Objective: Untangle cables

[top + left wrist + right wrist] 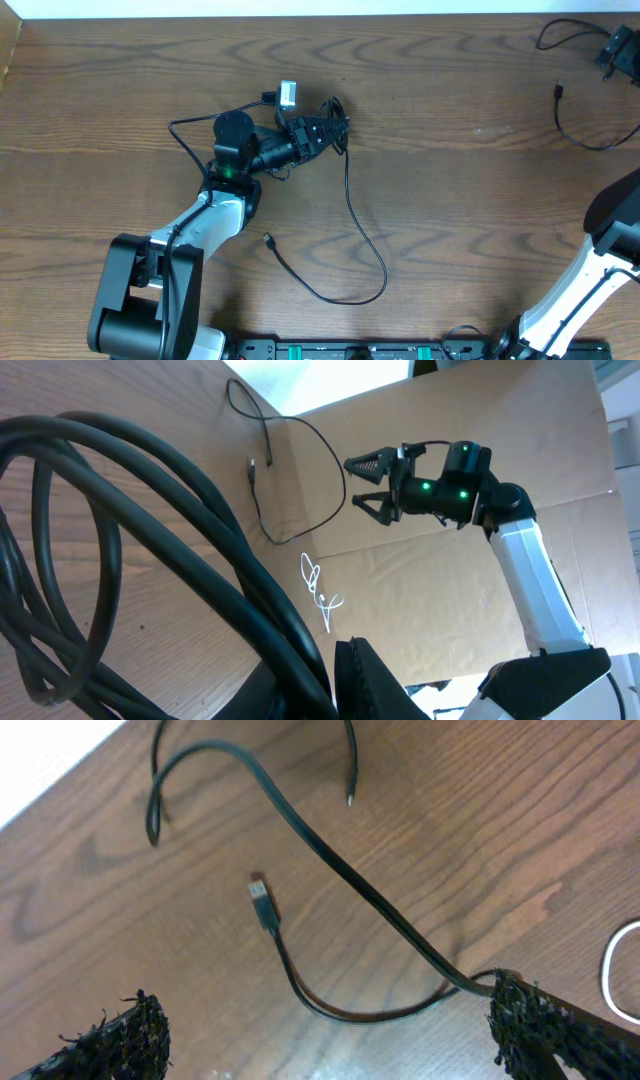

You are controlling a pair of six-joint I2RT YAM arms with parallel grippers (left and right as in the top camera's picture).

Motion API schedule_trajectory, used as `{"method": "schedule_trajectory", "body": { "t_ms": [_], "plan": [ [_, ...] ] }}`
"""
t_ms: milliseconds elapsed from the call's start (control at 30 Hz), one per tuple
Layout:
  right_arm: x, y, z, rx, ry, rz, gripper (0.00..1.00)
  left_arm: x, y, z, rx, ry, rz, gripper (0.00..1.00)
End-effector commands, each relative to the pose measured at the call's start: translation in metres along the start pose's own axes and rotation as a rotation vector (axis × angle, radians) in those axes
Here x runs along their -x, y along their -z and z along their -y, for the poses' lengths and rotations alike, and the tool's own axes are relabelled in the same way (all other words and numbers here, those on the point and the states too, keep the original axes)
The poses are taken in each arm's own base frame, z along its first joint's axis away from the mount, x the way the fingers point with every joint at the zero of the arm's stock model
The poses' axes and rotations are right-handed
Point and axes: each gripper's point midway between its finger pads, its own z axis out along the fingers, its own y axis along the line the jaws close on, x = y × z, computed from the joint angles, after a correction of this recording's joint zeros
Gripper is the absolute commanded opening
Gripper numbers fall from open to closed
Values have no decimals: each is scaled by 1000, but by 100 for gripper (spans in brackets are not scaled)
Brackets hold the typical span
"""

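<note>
Black cable (352, 215) pinched in left fingers (326, 124); second cable (340, 870) beneath spread right fingers (120, 1035).

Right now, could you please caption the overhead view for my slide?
Left gripper pinches a long black cable; open right gripper hovers beside a second cable.

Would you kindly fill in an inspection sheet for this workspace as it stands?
Surface: wooden table, brown grain.
Job's things: long black cable trails from the left gripper to a loose plug; second black cable lies far right; white cord near the table edge.
Clutter: nothing seen.
Grippers: left gripper closed, apparently on the long black cable; right gripper open over the second black cable.
Cables: left arm's own wire loops beside its wrist.
Surroundings: cardboard-like sheet beyond the table.
</note>
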Motion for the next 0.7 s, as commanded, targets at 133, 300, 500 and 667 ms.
{"method": "schedule_trajectory", "body": {
  "t_ms": [133, 300, 500, 667],
  "plan": [
    [-11, -5, 13, -65, 312, -41, 95, 1, -1, 6, -14, -23, -8, 17],
    [-14, -8, 39, -157, 308, -64, 84, 1, -1, 6, -14, -22, -8, 17],
    [-21, -16, 66, -191, 277, -94, 47, 1, -1, 5, -13, -23, -5, 17],
    [-27, -27, 78, -193, 256, -103, 38, 1, -1, 5, -13, -42, -4, 16]
  ]
}}
